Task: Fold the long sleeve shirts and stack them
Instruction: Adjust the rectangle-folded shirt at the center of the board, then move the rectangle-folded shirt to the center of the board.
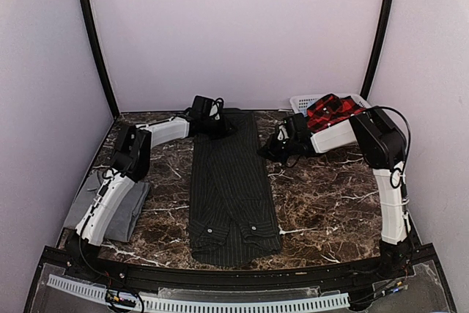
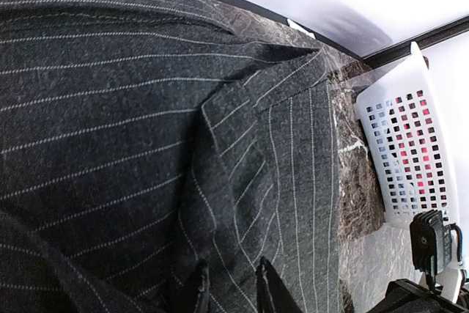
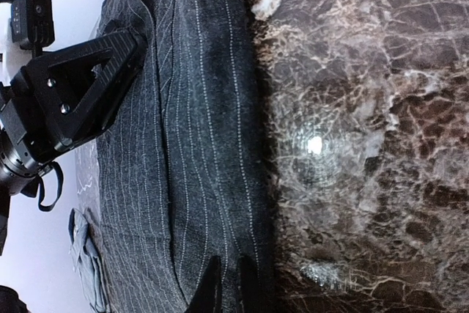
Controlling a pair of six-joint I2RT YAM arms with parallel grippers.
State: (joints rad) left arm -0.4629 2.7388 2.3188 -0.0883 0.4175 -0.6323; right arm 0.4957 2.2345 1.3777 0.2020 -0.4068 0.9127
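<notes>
The black pinstripe shirt (image 1: pixel 231 188) lies as a long narrow strip down the middle of the table, cuffs at the near end. My left gripper (image 1: pixel 212 124) is over the middle of its far part. In the left wrist view the gripper (image 2: pixel 231 291) has its fingers a little apart over the cloth (image 2: pixel 146 108). My right gripper (image 1: pixel 272 150) is at the shirt's right edge. In the right wrist view it (image 3: pixel 229 287) is nearly closed, with the shirt's edge strip (image 3: pixel 205 144) between the fingers. The grey shirt (image 1: pixel 121 207) lies folded at the near left. The red plaid shirt (image 1: pixel 333 111) sits in the basket.
The white slatted basket (image 1: pixel 302 100) stands at the far right corner and also shows in the left wrist view (image 2: pixel 403 152). Bare marble table (image 1: pixel 330 196) lies right of the strip. Walls close the back and sides.
</notes>
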